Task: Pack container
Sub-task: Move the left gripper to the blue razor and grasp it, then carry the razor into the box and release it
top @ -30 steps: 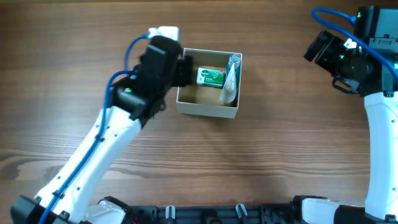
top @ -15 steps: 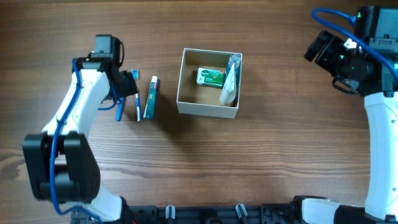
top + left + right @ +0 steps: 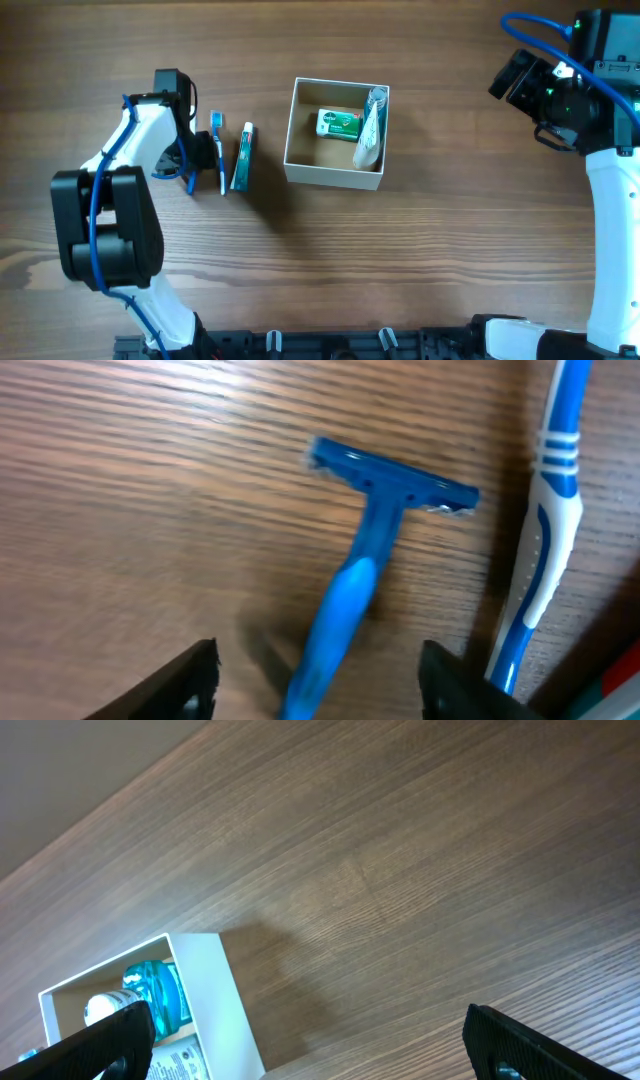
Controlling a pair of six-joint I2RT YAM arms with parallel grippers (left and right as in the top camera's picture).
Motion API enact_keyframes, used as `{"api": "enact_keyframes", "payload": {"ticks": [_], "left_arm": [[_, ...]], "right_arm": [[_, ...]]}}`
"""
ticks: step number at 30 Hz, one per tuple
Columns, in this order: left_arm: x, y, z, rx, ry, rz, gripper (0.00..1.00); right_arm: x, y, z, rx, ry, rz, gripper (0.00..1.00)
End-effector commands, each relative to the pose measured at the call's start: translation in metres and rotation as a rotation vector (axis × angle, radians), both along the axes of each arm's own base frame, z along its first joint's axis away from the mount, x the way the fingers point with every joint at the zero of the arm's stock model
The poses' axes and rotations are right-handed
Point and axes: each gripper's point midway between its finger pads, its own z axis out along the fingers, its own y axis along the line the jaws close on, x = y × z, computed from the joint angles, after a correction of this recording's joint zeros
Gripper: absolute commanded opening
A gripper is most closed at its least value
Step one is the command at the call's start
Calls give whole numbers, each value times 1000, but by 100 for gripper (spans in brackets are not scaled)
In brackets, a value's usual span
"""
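Three items outside box (image 3: 330,178): razor (image 3: 365,565), toothbrush (image 3: 545,550), toothpaste tube. Left jaws wide open, empty, astride razor handle, which lies lengthwise between them; box to their right. Right jaws open, empty, far off.

A blue disposable razor (image 3: 362,550) lies on the wood-grain table (image 3: 120,480), its head toward the top of the frame. Its handle runs down between the parted jaws of the left gripper (image 3: 318,688), which stand clear of it on either side. Just to the razor's right lies a blue-and-white toothbrush (image 3: 548,510), roughly parallel to the razor's handle.
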Motion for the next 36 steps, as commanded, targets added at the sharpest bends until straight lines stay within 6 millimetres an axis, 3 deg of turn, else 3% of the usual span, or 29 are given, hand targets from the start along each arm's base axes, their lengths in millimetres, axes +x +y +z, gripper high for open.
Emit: {"api": "enact_keyframes", "payload": {"ticks": [1,7,9,10,18,23,27,31,33,36], "left_arm": [[-3,-6,-14,-50,34,-62,52],[2,-6,-15,-49,15,-61,30],[2,-6,-15,-49,13,-61,9],[2,-6,-15,-48,14,-61,5],[-8,-7,-4,-52,39,-24,4],[-9,-19,45,-63,12,-30,4],[-4,-50,103,-87,-81,-113,4],[8,-118,168,-192,-311,-265,4],[17,-152,190,-244,-423,-286,4],[30,-203,202,-301,-533,-370,4]], "right_arm": [[3,0,-1,5,2,0,100],[3,0,-1,6,2,0,100],[3,0,-1,5,2,-1,100],[3,0,-1,5,2,-1,100],[3,0,-1,6,2,0,100],[3,0,-1,5,2,0,100],[3,0,-1,5,2,-1,100],[3,0,-1,5,2,-1,100],[3,0,-1,5,2,-1,100],[3,0,-1,6,2,0,100]]}}
